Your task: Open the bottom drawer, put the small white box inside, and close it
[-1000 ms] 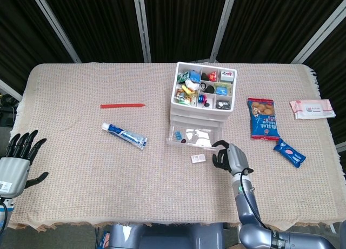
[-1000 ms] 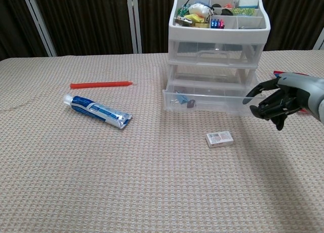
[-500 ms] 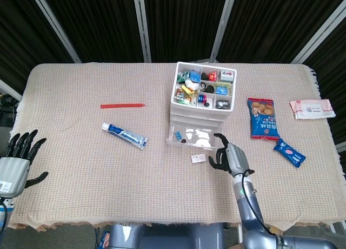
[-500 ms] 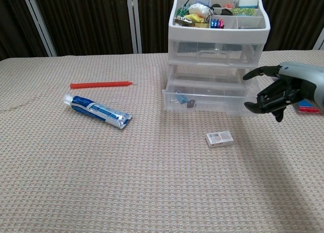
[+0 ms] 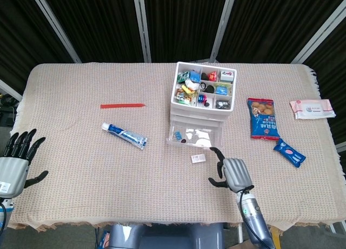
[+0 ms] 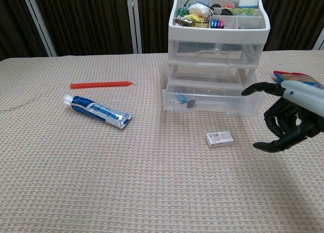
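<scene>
The clear drawer unit (image 5: 203,105) (image 6: 217,66) stands mid-table, its bottom drawer (image 5: 194,136) (image 6: 212,98) pulled out and holding a few small items. The small white box (image 5: 198,158) (image 6: 219,139) lies on the cloth just in front of the drawer. My right hand (image 5: 231,172) (image 6: 291,117) hovers to the right of the box, fingers spread, holding nothing and clear of the drawer. My left hand (image 5: 16,159) is open at the table's near left edge, far from everything; the chest view does not show it.
A toothpaste tube (image 5: 125,135) (image 6: 97,110) and a red stick (image 5: 122,105) (image 6: 101,84) lie left of the drawers. A snack bag (image 5: 263,118), a blue packet (image 5: 289,152) and a tissue pack (image 5: 312,108) lie to the right. The unit's top tray (image 5: 204,86) is full of small items.
My right hand has drawn back from the drawer's front corner toward the near edge and spread its fingers. The box, the drawer and my left hand have stayed put.
</scene>
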`<state>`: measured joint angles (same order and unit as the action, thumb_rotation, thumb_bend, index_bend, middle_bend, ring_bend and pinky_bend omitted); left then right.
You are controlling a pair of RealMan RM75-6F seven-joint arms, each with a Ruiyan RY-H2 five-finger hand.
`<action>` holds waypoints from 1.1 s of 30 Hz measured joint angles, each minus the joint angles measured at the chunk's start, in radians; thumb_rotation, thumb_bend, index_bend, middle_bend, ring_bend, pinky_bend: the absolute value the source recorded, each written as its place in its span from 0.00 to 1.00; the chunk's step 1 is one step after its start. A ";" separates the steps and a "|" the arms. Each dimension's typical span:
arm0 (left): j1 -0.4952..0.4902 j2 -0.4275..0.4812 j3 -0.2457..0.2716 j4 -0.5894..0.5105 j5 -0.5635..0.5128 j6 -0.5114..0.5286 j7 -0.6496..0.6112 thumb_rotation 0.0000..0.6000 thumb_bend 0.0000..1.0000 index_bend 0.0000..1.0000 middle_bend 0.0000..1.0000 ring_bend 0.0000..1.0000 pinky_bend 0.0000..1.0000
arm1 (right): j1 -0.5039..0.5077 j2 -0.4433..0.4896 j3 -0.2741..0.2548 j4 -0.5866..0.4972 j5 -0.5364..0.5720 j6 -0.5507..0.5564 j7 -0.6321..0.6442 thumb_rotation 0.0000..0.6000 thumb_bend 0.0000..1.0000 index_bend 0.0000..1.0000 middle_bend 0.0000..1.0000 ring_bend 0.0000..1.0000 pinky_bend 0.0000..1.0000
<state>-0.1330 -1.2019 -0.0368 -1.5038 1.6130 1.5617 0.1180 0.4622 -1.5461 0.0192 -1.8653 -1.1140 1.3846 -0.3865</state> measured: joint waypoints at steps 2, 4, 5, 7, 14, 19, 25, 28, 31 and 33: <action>0.000 -0.002 -0.001 0.005 0.001 0.002 -0.003 1.00 0.11 0.15 0.00 0.00 0.00 | -0.007 -0.022 -0.022 0.057 -0.044 0.006 -0.008 1.00 0.11 0.19 0.76 0.72 0.64; 0.000 -0.003 -0.002 0.006 0.001 0.003 -0.004 1.00 0.11 0.15 0.00 0.00 0.00 | -0.013 -0.042 -0.034 0.103 -0.074 0.009 -0.014 1.00 0.11 0.22 0.77 0.72 0.64; 0.000 -0.004 -0.003 0.006 0.000 0.004 -0.005 1.00 0.11 0.15 0.00 0.00 0.00 | -0.016 -0.055 -0.038 0.131 -0.088 0.010 -0.017 1.00 0.11 0.23 0.77 0.73 0.64; 0.000 -0.004 -0.004 0.007 0.000 0.005 -0.005 1.00 0.11 0.15 0.00 0.00 0.00 | -0.018 -0.074 -0.039 0.173 -0.102 0.010 -0.022 1.00 0.11 0.26 0.77 0.73 0.64; 0.000 -0.007 -0.008 0.009 -0.001 0.010 -0.011 1.00 0.11 0.15 0.00 0.00 0.00 | -0.022 -0.160 -0.015 0.329 -0.133 -0.004 -0.019 1.00 0.17 0.31 0.78 0.73 0.64; 0.001 -0.008 -0.009 0.011 -0.001 0.014 -0.014 1.00 0.11 0.15 0.00 0.00 0.00 | -0.021 -0.203 0.011 0.403 -0.138 -0.018 -0.020 1.00 0.22 0.31 0.78 0.74 0.64; 0.001 -0.008 -0.010 0.012 0.000 0.017 -0.019 1.00 0.11 0.15 0.00 0.00 0.00 | -0.017 -0.250 0.042 0.467 -0.127 -0.045 -0.020 1.00 0.25 0.32 0.78 0.74 0.64; 0.002 -0.008 -0.010 0.014 0.001 0.019 -0.022 1.00 0.11 0.15 0.00 0.00 0.00 | -0.016 -0.269 0.052 0.488 -0.118 -0.059 -0.017 1.00 0.26 0.32 0.78 0.74 0.64; 0.003 -0.007 -0.011 0.017 0.001 0.022 -0.028 1.00 0.11 0.15 0.00 0.00 0.00 | -0.017 -0.284 0.070 0.497 -0.093 -0.079 0.000 1.00 0.26 0.32 0.78 0.74 0.64; 0.004 -0.006 -0.011 0.018 0.001 0.024 -0.033 1.00 0.11 0.15 0.00 0.00 0.00 | -0.015 -0.296 0.085 0.509 -0.079 -0.094 0.007 1.00 0.26 0.32 0.78 0.74 0.64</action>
<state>-0.1287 -1.2080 -0.0478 -1.4861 1.6137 1.5861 0.0848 0.4474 -1.8426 0.1042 -1.3566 -1.1930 1.2909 -0.3792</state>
